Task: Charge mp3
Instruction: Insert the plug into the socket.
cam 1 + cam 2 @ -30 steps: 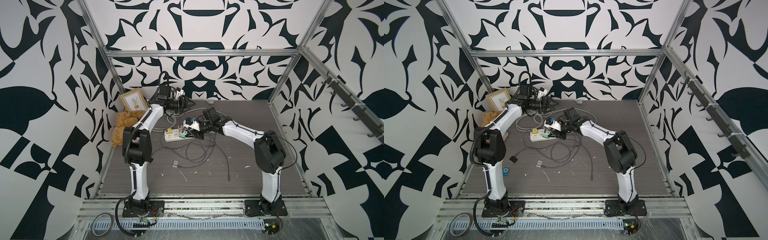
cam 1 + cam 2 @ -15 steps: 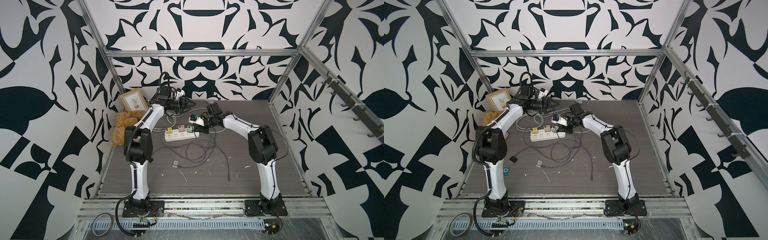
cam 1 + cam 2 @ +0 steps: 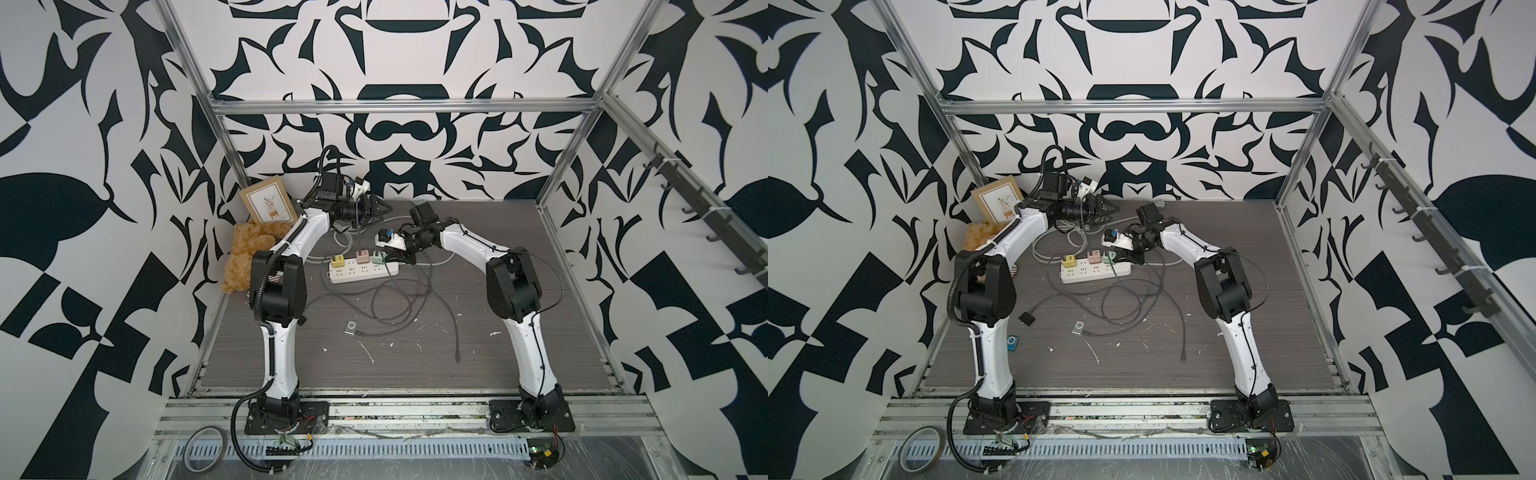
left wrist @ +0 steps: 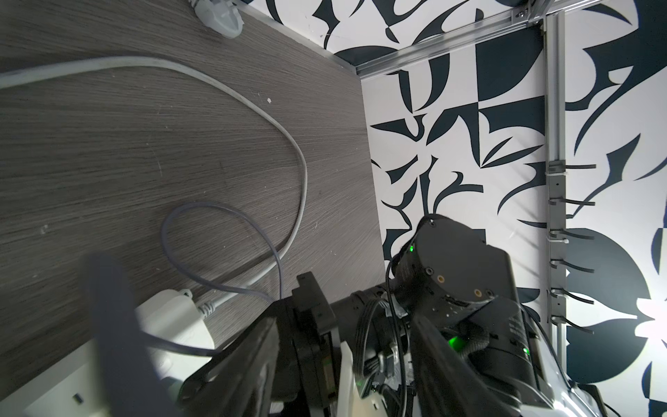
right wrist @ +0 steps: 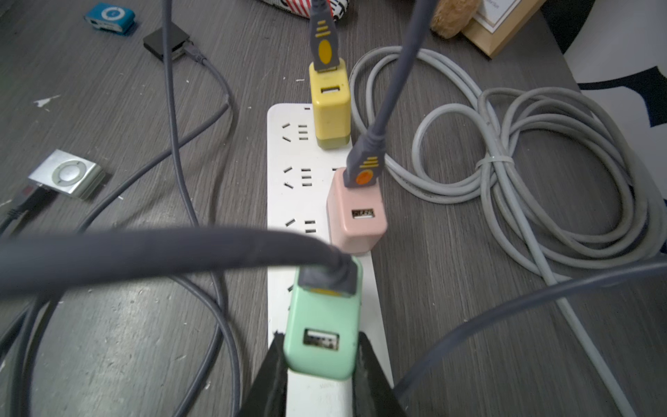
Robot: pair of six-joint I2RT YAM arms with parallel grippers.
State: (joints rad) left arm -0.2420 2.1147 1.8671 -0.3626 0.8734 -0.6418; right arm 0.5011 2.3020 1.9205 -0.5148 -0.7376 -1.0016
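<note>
Right wrist view: right gripper squeezes the green charger (left gripper hangs open), plugging it in; next, probably push straight down.

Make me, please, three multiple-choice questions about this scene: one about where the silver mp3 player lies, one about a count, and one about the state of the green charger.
1. Relative to the power strip, the silver mp3 player lies:
A) on top of it
B) on the table, nearer the robot's bases
C) behind it, by the back wall

2. How many coloured chargers stand in the strip?
A) three
B) two
C) four

3. The green charger is:
A) lying loose on the table
B) hanging in the air from its cable
C) standing in the strip with a cable in it

Key:
1 B: in both top views it rests on bare table in front of the strip.
2 A: a yellow charger, a pink charger and the green one.
3 C: a grey cable enters its upper port, and the fingers of the right claw are at its sides.
</note>
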